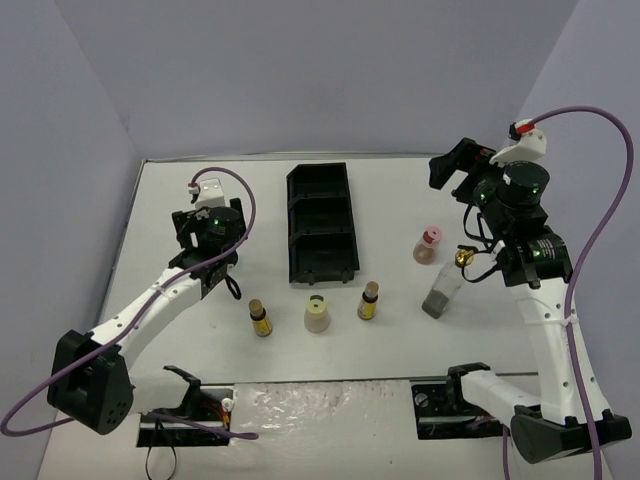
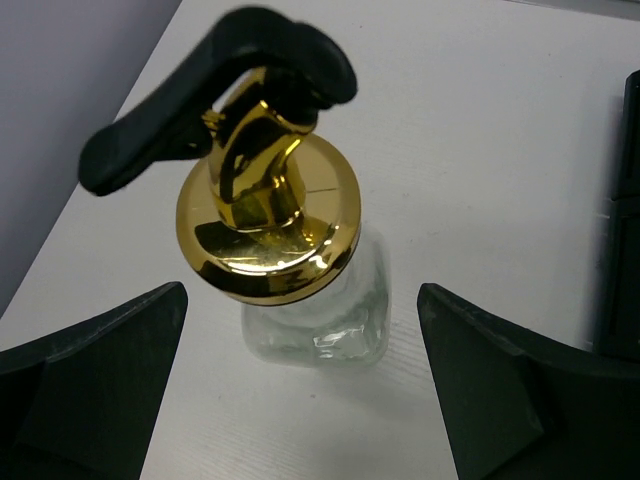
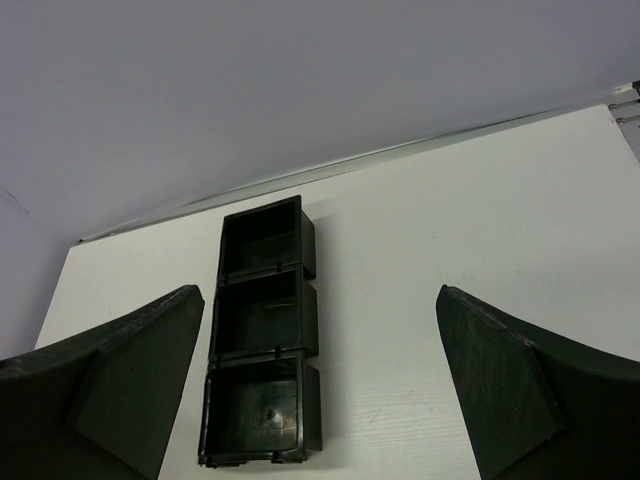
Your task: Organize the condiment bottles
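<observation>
From above and behind the arms we look down on the whole bench (image 1: 400, 200) from well back. Our left wrist view looks steeply down, very close, on a gold-topped bottle (image 2: 270, 230) between its fingers (image 2: 90, 385). Our right wrist view faces low across the bench to the far wall, sharing the tray (image 3: 262, 345) with the top view.

Gold-topped clear bottle (image 2: 275, 235), between wide-spread tool (image 2: 302, 305)

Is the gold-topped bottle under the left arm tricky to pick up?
Probably somewhat. The bottle looks like smooth clear glass, so likely slippery and breakable. Its gold top sits above the body, so a high push might tip it.
</observation>
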`<state>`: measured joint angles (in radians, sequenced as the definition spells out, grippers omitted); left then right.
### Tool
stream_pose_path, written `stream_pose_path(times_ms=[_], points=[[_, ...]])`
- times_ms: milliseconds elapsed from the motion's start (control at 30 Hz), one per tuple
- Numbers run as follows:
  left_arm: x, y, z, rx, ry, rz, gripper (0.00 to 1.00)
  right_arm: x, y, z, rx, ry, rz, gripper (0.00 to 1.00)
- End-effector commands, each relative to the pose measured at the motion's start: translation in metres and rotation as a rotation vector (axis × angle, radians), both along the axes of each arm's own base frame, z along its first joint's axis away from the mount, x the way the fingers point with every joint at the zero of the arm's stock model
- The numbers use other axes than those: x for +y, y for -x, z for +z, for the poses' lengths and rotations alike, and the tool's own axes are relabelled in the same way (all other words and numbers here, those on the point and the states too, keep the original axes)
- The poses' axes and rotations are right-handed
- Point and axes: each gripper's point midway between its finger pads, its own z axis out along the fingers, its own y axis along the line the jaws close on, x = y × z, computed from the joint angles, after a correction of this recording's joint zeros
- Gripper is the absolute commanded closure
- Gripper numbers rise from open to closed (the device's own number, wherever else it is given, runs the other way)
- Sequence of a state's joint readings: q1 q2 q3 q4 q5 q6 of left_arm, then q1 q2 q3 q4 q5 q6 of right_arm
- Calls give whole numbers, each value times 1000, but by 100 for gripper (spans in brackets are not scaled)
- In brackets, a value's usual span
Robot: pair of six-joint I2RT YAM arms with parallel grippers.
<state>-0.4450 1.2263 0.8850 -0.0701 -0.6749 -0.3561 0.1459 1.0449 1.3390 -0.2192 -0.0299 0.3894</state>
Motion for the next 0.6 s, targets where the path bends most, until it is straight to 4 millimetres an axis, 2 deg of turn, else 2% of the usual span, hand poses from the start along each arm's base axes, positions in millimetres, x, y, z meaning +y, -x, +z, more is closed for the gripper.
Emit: stream_pose_path(times_ms=[0, 567], points=[[-5, -18, 30, -160, 58, 27, 3, 5, 2, 29, -111, -7, 22, 0], [-2, -32, 5, -140, 8, 71, 3, -1, 10, 23, -113, 22, 7, 0]])
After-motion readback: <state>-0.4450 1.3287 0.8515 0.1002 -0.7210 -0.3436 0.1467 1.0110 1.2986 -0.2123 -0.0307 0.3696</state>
